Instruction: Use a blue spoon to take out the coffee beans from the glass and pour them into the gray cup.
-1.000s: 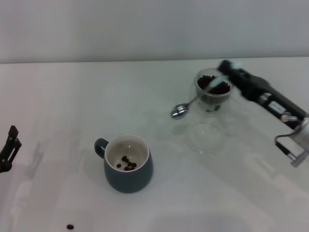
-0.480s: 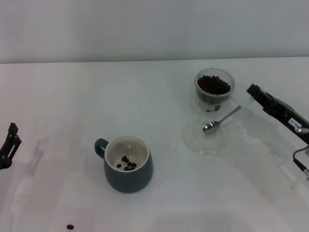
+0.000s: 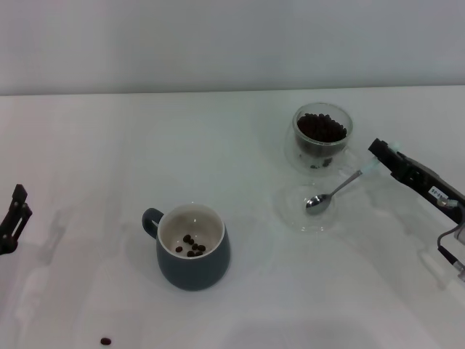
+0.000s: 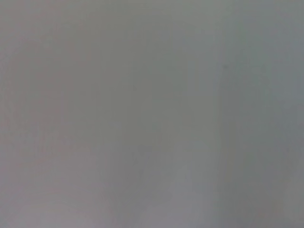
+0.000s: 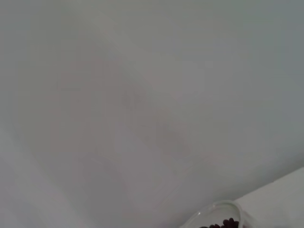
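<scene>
At the desk's (image 3: 109,145) right side, the right hand (image 3: 379,154) grips the blue spoon (image 3: 336,190) by its handle, its bowl over a flat clear dish (image 3: 290,211) just before the glass (image 3: 322,137) of coffee beans (image 3: 322,128). The gray cup (image 3: 193,247) stands well apart with a few beans inside; the left hand (image 3: 14,214) waits at the left edge, whether open or closed impossible to tell.

**White table against a plain pale wall**

A broad white table (image 3: 109,167) fills most of the head view. Its surface is smooth and slightly glossy, with faint soft shadows and dim reflections on it. The far edge of the table runs straight across the upper part of that view. Behind it stands a plain wall (image 3: 218,43) of pale grey-white, without marks, windows or fittings. The light is even and diffuse, casting no hard shadows. The left wrist view shows only a flat grey surface, and the right wrist view is almost wholly the same pale blank surface.
</scene>
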